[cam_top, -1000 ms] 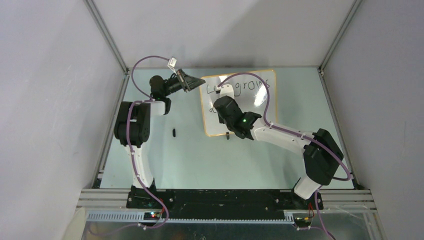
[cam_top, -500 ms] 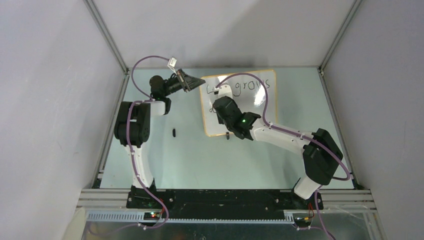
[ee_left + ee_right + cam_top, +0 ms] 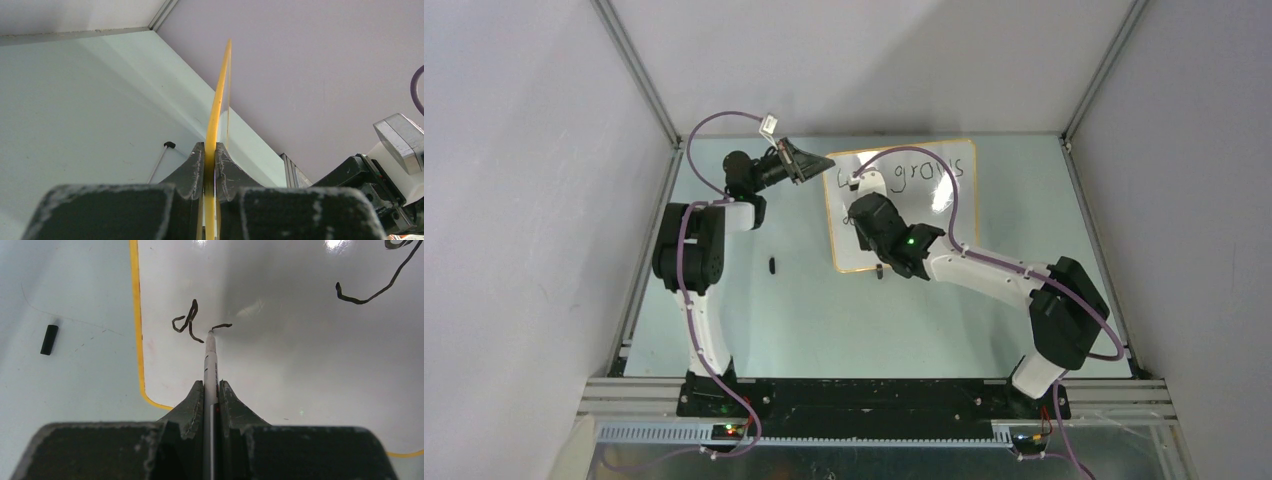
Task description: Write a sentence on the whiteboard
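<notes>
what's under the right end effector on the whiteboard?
Right end effector holds a marker, tip on the whiteboard beside a "d". From above, the arm covers most of the first word; "grows" shows.

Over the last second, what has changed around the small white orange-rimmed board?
The right gripper, shut on the thin white marker, edged slightly left across the whiteboard. The left gripper stays clamped on the whiteboard's edge; it and the small black piece are unmoved.

A robotics lab cell: plain grey panels [image 3: 514,200] and aluminium framing [image 3: 638,70] enclose a pale-green table [image 3: 824,320].
</notes>
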Motion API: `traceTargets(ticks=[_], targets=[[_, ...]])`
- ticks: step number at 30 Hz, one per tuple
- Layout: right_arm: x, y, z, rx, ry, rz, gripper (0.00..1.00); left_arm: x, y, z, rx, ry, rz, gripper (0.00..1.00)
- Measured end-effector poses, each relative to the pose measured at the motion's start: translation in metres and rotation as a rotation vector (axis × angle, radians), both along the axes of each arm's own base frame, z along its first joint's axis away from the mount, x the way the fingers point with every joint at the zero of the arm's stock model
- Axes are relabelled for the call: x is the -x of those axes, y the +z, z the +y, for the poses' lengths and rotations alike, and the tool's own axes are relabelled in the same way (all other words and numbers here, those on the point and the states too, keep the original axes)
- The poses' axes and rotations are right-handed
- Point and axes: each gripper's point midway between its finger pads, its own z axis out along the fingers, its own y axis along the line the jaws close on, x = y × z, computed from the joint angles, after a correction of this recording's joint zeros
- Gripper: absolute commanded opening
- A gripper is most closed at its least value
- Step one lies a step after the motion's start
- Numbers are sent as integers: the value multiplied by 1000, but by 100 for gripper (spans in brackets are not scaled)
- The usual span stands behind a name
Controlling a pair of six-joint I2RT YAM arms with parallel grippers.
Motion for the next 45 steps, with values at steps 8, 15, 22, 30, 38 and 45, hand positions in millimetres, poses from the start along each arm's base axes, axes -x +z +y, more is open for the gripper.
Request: traceTargets(ticks=[8,15,22,30,38,45], targets=[[-1,1,3,8,-10,19,0,0,0,0,0,0,0,0],[1,-3,-3,20,-33,33,0,0,0,0,0,0,0,0],[1,-4,-5,23,-45,38,0,0,0,0,0,0,0,0],[2,-4,-8,32,-61,35,0,0,0,0,0,0,0,0],[15,7,-8,-5,-29,-35,0,0,0,0,0,0,0,0],[14,27,-8,-69,-29,-85,0,0,0,0,0,0,-1,0]])
